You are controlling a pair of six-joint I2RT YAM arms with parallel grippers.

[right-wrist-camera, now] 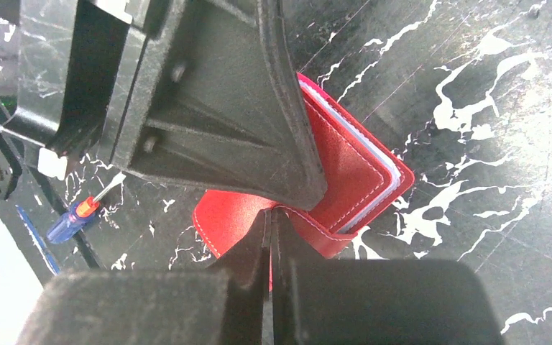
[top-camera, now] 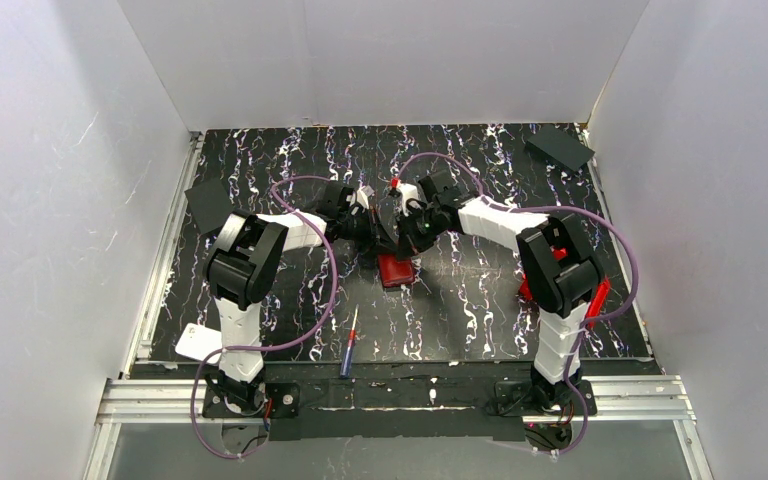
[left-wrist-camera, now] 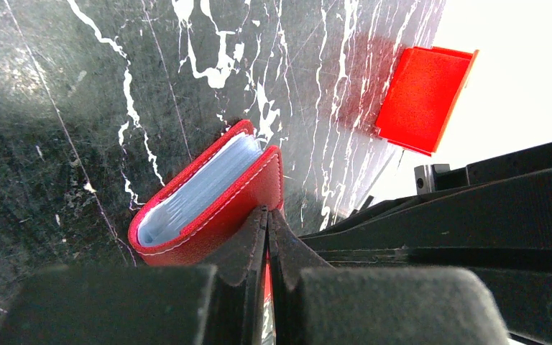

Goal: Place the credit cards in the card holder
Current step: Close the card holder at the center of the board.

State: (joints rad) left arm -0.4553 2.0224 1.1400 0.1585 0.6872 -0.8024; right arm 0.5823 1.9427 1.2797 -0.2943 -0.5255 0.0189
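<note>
1. Top external view. The card holder (top-camera: pixel 397 270) lies on the worktop (top-camera: pixel 480 310). The left gripper (top-camera: pixel 385 245) and right gripper (top-camera: pixel 408 248) meet over the holder's far edge, one on each side and equally near. A pale flat rectangle (top-camera: pixel 198 343), possibly a credit card, lies well left of the holder, so the left arm is nearer to it.
2. Left wrist view. The holder (left-wrist-camera: pixel 208 201) is slightly ajar with pale pockets showing. Its long axis slants from the fold up to the gripper. The left gripper (left-wrist-camera: pixel 267 215) is pinched closed on the near cover's edge, with a red sliver between its fingers.
3. Right wrist view. The right gripper (right-wrist-camera: pixel 269 215) is clamped on the holder's loose red flap (right-wrist-camera: pixel 230 223). The left gripper's finger (right-wrist-camera: pixel 259 129) lies across the holder's cover. Judgement: the two covers must be drawn apart to expose the pockets.
</note>
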